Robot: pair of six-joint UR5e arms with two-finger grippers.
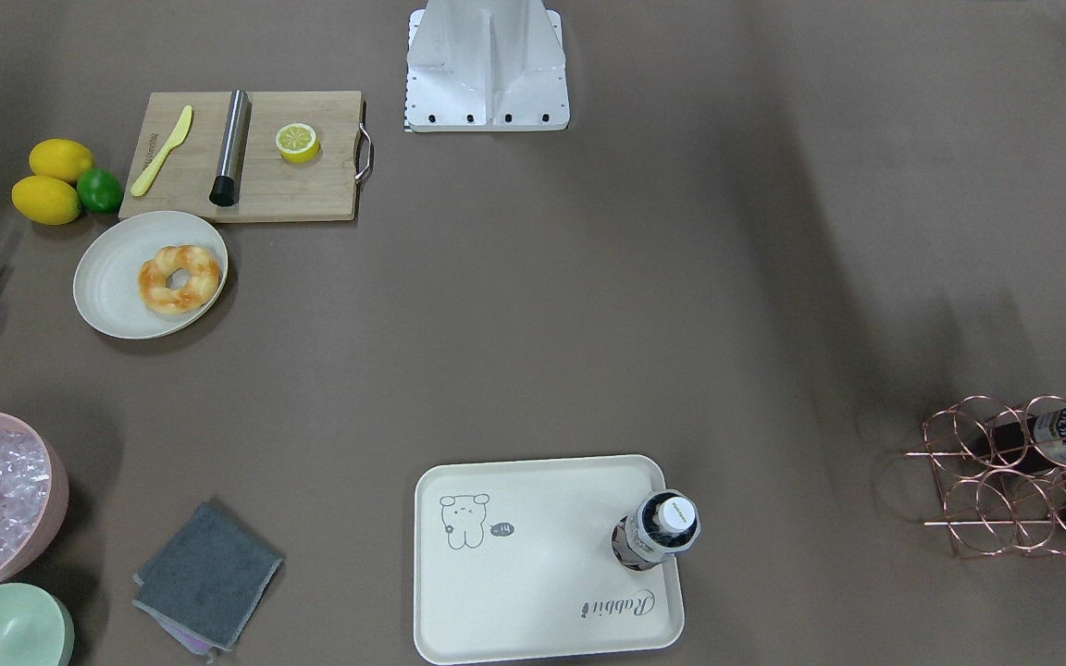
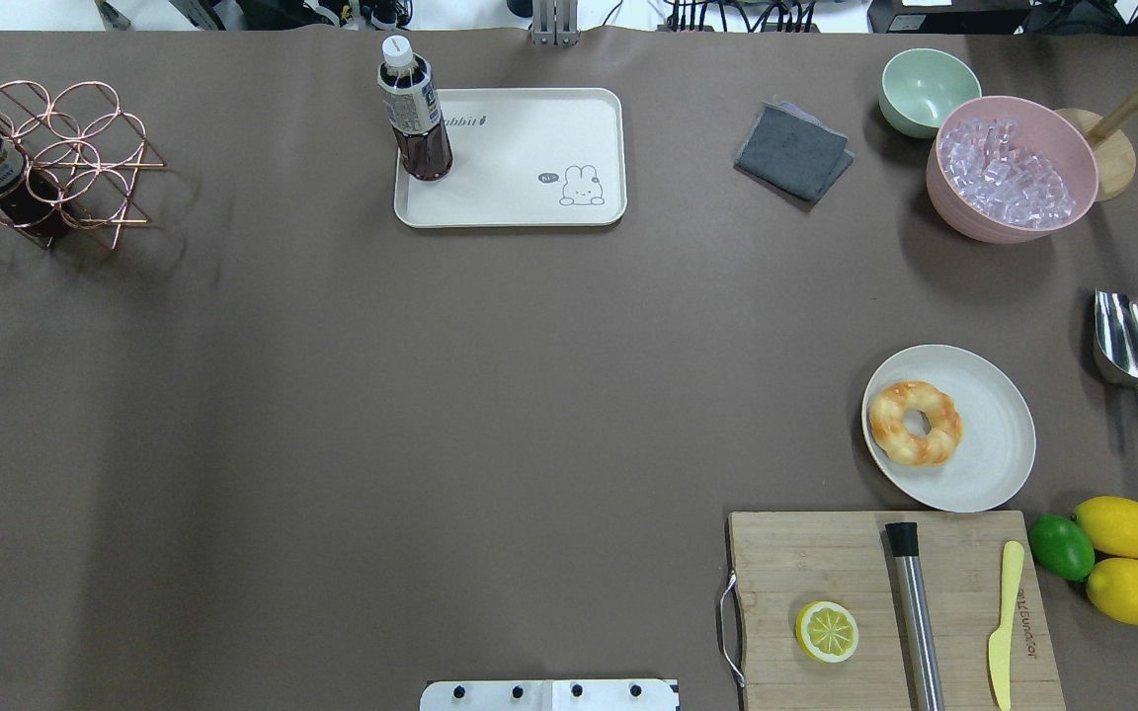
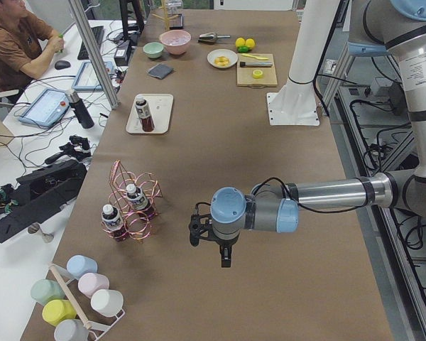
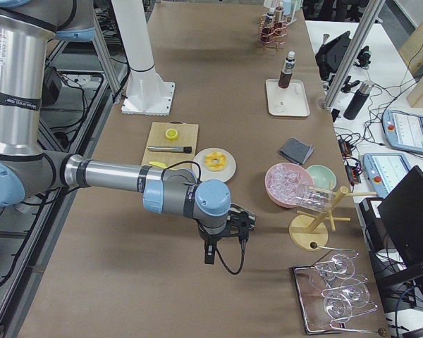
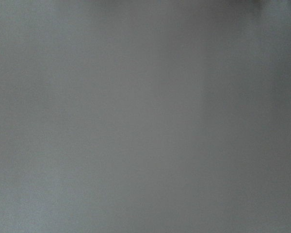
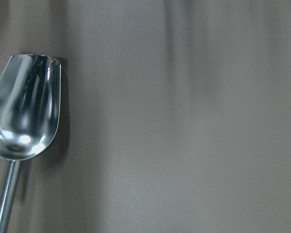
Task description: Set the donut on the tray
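The donut (image 1: 179, 277) (image 2: 915, 423) is golden-orange with pale patches and lies on a round off-white plate (image 1: 107, 277) (image 2: 999, 434). The cream tray (image 1: 533, 583) (image 2: 520, 158) with the rabbit drawing lies across the table, with a dark drink bottle (image 1: 658, 529) (image 2: 416, 114) standing in one corner. My left gripper (image 3: 216, 245) shows only in the exterior left view, hanging above the table near the wire rack. My right gripper (image 4: 222, 239) shows only in the exterior right view, past the plate. I cannot tell whether either is open or shut.
A wooden cutting board (image 2: 826, 563) with a lemon half (image 2: 827, 631), a steel muddler and a yellow knife lies near the plate. Lemons and a lime (image 2: 1061, 546), a metal scoop (image 2: 1132, 346) (image 6: 26, 114), a pink ice bowl (image 2: 1012, 168), a green bowl, a grey cloth (image 2: 791, 150) and a copper bottle rack (image 2: 36, 158) stand around.
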